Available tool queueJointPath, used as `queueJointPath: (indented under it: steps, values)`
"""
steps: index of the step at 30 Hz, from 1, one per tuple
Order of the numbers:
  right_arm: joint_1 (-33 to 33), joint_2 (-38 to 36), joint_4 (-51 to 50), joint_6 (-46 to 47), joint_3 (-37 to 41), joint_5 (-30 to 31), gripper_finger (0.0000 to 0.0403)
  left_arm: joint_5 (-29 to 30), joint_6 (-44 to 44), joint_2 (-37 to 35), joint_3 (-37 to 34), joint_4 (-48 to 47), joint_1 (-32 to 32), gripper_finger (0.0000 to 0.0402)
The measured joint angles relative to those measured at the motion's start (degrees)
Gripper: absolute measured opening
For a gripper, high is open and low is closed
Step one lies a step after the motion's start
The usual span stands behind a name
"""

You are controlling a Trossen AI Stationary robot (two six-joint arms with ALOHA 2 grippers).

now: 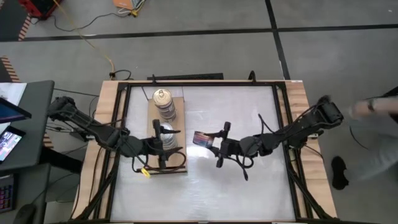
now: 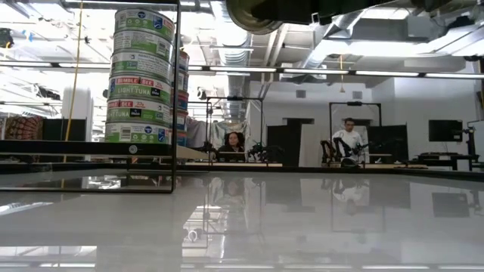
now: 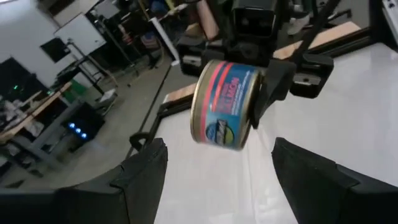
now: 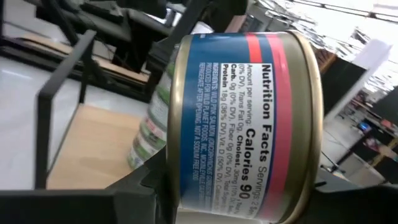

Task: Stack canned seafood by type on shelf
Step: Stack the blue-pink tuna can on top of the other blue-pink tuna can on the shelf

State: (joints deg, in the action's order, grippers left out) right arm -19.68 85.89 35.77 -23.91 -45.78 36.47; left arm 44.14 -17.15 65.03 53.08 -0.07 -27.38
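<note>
My right gripper [image 1: 210, 142] is shut on a tin with a blue-and-red label [image 1: 201, 138] above the white tabletop, just right of the shelf [image 1: 177, 112], a tan board on a black frame. A tall stack of tins with a gold top [image 1: 163, 99] stands on the shelf's far part. In the low view a second one hides most of this stack. My left gripper [image 3: 217, 149] is open over the shelf's near part, facing the held tin [image 3: 227, 102] from the left, its fingers well apart and empty. My right gripper pinches the tin between its two fingers, one finger [image 3: 268, 93] on each flat end. The fingers come level from the table's right. The tin is lifted clear and turned on its edge, its labelled curved wall [image 4: 249, 124] facing the wrist camera.
Wooden side rails [image 1: 106, 124] and black frame bars border the white tabletop [image 1: 249, 186], which is bare to the right and near side. A person [image 1: 373, 124] stands beyond the table's right edge; other people sit far back in the room [image 2: 348, 140].
</note>
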Motion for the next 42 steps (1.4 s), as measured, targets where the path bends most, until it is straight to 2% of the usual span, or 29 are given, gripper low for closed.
queueJointPath:
  steps: [8, 12, 16, 23, 28, 33, 41, 42]
  values:
    - [-0.26, 0.76, 0.87, -0.59, -0.94, -0.85, 0.0209, -3.39, -5.03, 4.36, 0.82, 4.55, 1.90, 0.0323]
    - [-0.57, 0.72, 0.68, -0.64, -1.01, -0.79, 0.0209, -3.65, -8.62, 7.38, 4.46, 4.58, 2.12, 0.0344]
    - [-0.57, 0.70, 0.69, -0.63, -1.03, -1.55, 0.0210, -4.88, -10.86, 11.19, 9.04, 3.64, 3.28, 0.0348]
    - [-0.55, 0.68, 0.62, -0.63, -1.03, -2.12, 0.0210, -9.32, -7.62, 18.03, 18.26, -8.28, 6.49, 0.0348]
    - [-0.73, 0.68, 0.18, -0.69, -1.03, -2.15, 0.0210, -8.99, -4.51, 21.47, 23.25, -14.79, 8.50, 0.0347]
    - [-1.33, 0.66, -0.15, -2.07, -1.05, -2.11, 0.0212, -9.40, -3.57, 22.13, 24.39, -17.78, 8.73, 0.0309]
    - [-1.18, 0.60, -0.41, -2.30, -1.09, -1.84, 0.0227, -8.58, -4.79, 21.95, 24.41, -18.96, 8.25, 0.0185]
    - [-1.20, 0.59, -0.39, -1.77, -1.09, -1.84, 0.0228, -8.40, -5.05, 21.97, 24.41, -18.83, 8.08, 0.0182]
